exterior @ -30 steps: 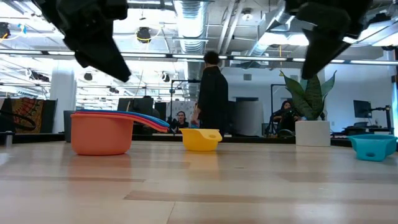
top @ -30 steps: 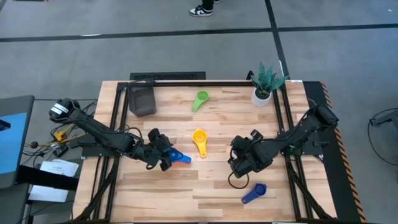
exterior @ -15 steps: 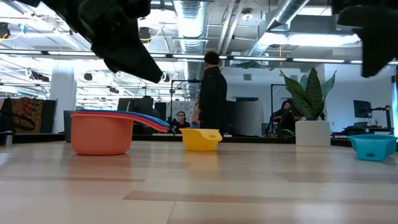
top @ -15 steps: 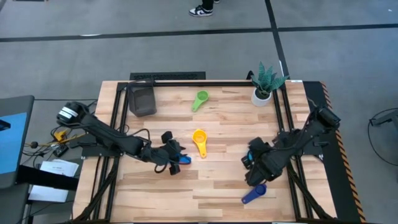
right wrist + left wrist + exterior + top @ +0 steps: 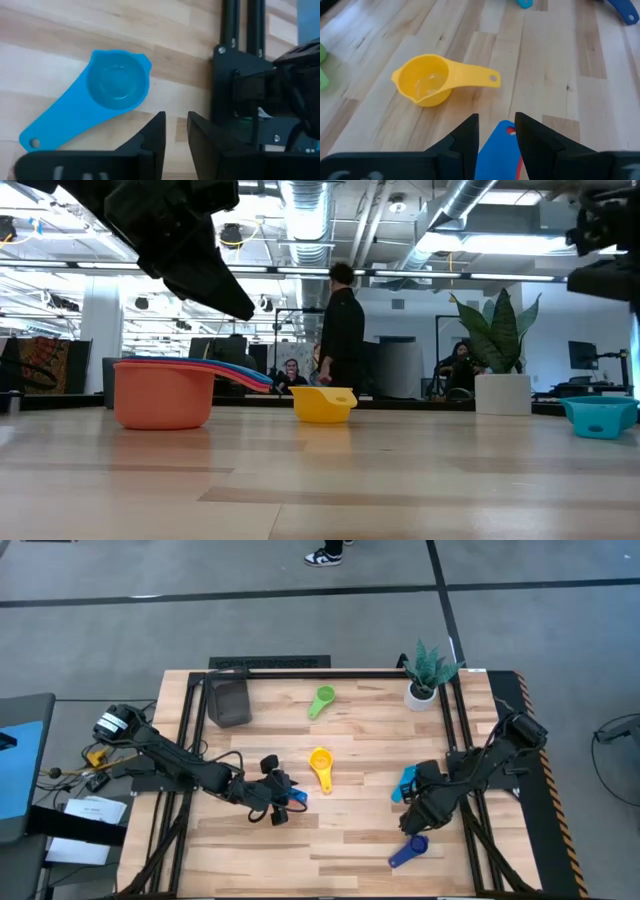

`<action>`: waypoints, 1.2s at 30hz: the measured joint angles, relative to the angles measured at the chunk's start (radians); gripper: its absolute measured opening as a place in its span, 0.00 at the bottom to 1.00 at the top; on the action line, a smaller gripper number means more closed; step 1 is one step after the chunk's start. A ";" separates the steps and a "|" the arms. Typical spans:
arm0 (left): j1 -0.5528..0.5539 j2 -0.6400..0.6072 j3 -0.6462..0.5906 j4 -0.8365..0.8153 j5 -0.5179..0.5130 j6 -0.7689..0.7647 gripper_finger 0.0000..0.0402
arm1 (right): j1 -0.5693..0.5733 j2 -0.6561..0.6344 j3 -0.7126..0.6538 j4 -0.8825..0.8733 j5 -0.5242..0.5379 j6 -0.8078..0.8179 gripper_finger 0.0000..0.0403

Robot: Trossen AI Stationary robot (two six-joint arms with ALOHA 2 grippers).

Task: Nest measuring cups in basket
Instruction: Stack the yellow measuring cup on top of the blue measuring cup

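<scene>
On the pale wooden tabletop (image 5: pixel 350 740), framed by black rails, the cups are seen scattered: a green cup (image 5: pixel 322 699) near the far edge, a yellow cup (image 5: pixel 320 764) at the centre, a light blue cup (image 5: pixel 405 783) and a dark blue cup (image 5: pixel 408 851) towards the right. The dark basket (image 5: pixel 228 700) is set at the far left corner, a potted plant (image 5: pixel 427 675) at the far right. Beyond the tabletop, a person (image 5: pixel 342 330) is seen standing in a room with ducts overhead. The left gripper (image 5: pixel 281 801) is held above stacked cups, its fingers (image 5: pixel 465 142) parted over a blue handle (image 5: pixel 495 150). The right gripper (image 5: pixel 412 821) hangs between the two blue cups, its fingers (image 5: pixel 152 137) narrowly apart, holding nothing
</scene>
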State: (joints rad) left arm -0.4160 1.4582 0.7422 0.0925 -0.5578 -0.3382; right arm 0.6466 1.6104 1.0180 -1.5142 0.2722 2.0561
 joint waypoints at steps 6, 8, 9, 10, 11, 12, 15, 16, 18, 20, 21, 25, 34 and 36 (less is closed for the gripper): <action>0.008 0.000 0.000 0.003 -0.047 0.005 0.29 | -0.076 0.000 -0.005 0.167 0.043 -0.220 0.40; 0.016 0.000 0.000 0.004 -0.051 0.006 0.29 | -0.107 0.000 -0.005 0.236 0.067 -0.316 0.45; 0.022 0.000 0.000 0.004 -0.051 0.005 0.29 | -0.124 0.000 -0.005 0.269 0.078 -0.365 0.47; 0.029 0.000 0.000 0.004 -0.051 0.005 0.29 | -0.139 0.000 -0.005 0.302 0.095 -0.408 0.49; 0.035 0.000 0.000 0.004 -0.050 0.005 0.29 | -0.156 0.000 -0.005 0.333 0.115 -0.449 0.51; 0.042 0.000 0.000 0.004 -0.047 0.006 0.29 | -0.172 0.000 -0.005 0.367 0.134 -0.488 0.53; 0.068 0.000 -0.001 0.004 -0.025 0.026 0.29 | -0.218 0.000 -0.005 0.460 0.165 -0.599 0.55; 0.079 0.000 -0.001 0.004 -0.024 0.040 0.29 | -0.231 0.000 -0.005 0.491 0.168 -0.633 0.56; 0.108 0.000 -0.001 0.006 -0.019 0.078 0.29 | -0.252 0.000 -0.005 0.535 0.172 -0.696 0.56; 0.155 0.000 -0.001 0.016 0.019 0.121 0.29 | -0.266 0.000 -0.004 0.566 0.172 -0.744 0.55; 0.183 0.000 -0.001 0.024 0.050 0.136 0.29 | -0.271 0.000 -0.002 0.570 0.171 -0.755 0.55; 0.323 0.000 -0.001 0.071 0.189 0.143 0.29 | -0.267 0.000 0.021 0.565 0.172 -0.777 0.52; 0.532 0.009 -0.001 0.192 0.351 0.278 0.29 | -0.218 -0.001 0.047 0.551 0.172 -0.766 0.48; 0.547 0.028 0.000 0.249 0.420 0.318 0.29 | -0.217 -0.001 0.047 0.545 0.172 -0.763 0.47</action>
State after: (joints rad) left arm 0.1313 1.4860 0.7418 0.3413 -0.1382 -0.0204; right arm 0.4299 1.6096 1.0653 -0.9697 0.4440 1.2930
